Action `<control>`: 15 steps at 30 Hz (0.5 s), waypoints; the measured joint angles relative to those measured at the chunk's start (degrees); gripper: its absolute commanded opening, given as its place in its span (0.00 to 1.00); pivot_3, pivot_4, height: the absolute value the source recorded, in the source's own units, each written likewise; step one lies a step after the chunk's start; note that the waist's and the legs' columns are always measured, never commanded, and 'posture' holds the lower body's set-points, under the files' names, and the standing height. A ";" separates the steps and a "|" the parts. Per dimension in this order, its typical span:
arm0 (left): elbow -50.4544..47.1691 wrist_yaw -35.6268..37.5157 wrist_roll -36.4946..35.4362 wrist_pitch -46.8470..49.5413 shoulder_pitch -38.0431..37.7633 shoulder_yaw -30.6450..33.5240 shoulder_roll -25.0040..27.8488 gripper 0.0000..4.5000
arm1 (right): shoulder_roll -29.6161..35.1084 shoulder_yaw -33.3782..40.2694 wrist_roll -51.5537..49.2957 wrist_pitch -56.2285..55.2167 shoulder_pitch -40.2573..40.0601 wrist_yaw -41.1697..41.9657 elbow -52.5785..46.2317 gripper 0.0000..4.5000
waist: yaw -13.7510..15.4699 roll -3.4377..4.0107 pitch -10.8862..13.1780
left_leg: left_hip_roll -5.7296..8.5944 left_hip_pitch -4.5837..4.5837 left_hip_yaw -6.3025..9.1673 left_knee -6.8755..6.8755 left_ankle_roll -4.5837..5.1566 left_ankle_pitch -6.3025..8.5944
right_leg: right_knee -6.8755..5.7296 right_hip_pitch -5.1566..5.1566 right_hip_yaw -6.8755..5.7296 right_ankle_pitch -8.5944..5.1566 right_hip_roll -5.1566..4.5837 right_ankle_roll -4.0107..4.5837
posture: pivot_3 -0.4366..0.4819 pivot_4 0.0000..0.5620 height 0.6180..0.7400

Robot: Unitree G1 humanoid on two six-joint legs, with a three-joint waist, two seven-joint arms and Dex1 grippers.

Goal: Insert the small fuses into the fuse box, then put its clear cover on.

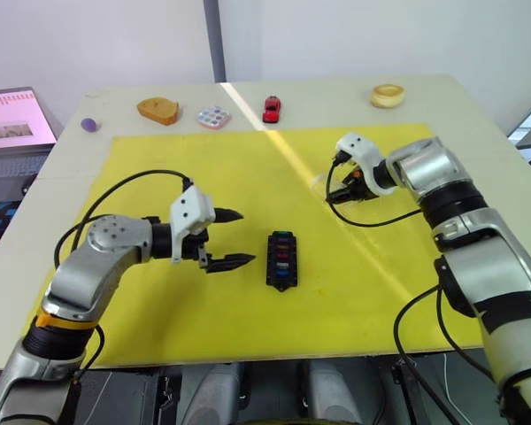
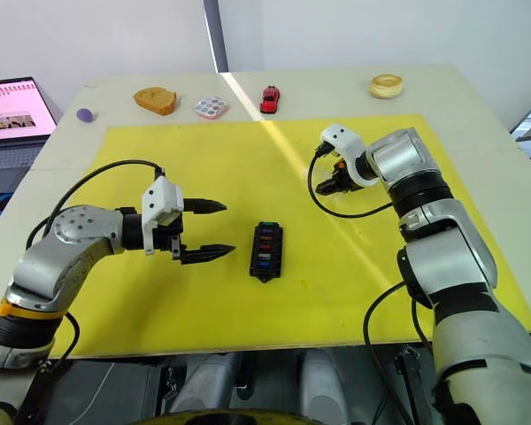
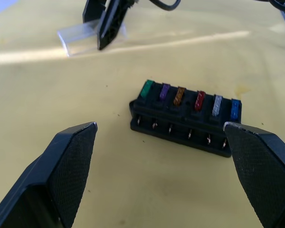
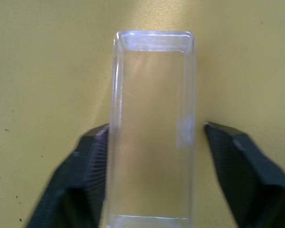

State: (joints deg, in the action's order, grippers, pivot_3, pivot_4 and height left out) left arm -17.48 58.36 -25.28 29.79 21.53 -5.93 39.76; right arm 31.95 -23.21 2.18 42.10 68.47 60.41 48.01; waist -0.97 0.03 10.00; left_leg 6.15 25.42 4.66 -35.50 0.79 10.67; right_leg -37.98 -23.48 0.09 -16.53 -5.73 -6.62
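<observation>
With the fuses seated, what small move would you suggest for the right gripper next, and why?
Probably close the right gripper on the clear rectangular plastic cover: its open fingers already straddle the shell on the yellow mat, and the black fuse box shows six coloured fuses in place, uncovered.

Six small fuses [image 3: 189,99] seated in one fuse box [image 3: 183,124]: green, purple, orange, red, grey, blue. One clear cover [image 4: 153,128] between the right gripper's fingers [image 4: 88,175]. Two grippers: left gripper [image 1: 227,237], right gripper [image 1: 334,197]. Beyond the fingertips, one red toy car [image 1: 272,108], one dotted disc [image 1: 213,117], one purple ball [image 1: 89,125].
</observation>
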 measured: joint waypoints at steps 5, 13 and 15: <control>-4.54 -1.33 -1.22 2.26 -4.98 1.27 1.17 1.00 | -0.34 0.29 0.21 0.83 -0.28 1.19 -2.34 0.37 | -0.10 0.01 0.00 | -0.01 0.00 -0.01 0.05 -0.01 0.00 | -0.01 -0.06 0.07 0.00 -0.01 0.00 | 0.48 0.27 1.00; -16.51 -10.33 1.38 4.30 -20.22 -0.96 -1.02 1.00 | 3.36 3.87 -1.95 13.54 -5.38 1.67 -22.70 0.37 | 0.41 0.01 -0.01 | 0.00 -0.03 -0.01 0.17 0.25 0.15 | -0.01 -0.07 0.15 -0.01 -0.05 0.02 | 0.48 0.27 1.00; -18.66 -12.89 2.51 4.33 -22.72 -2.92 -2.68 1.00 | 3.96 4.17 -3.05 17.16 -7.27 1.43 -27.80 0.37 | 0.47 0.01 -0.01 | 0.00 -0.02 0.00 0.16 0.26 0.15 | -0.02 -0.08 0.15 -0.01 -0.06 0.02 | 0.48 0.27 1.00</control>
State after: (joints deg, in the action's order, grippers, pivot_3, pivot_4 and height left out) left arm -36.15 45.47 -22.77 34.12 -1.19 -8.85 37.08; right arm 35.91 -19.04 -0.87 59.27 61.20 61.84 20.22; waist -0.50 0.04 9.99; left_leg 6.16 25.39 4.66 -35.34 1.05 10.82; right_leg -38.00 -23.55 0.24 -16.54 -5.79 -6.59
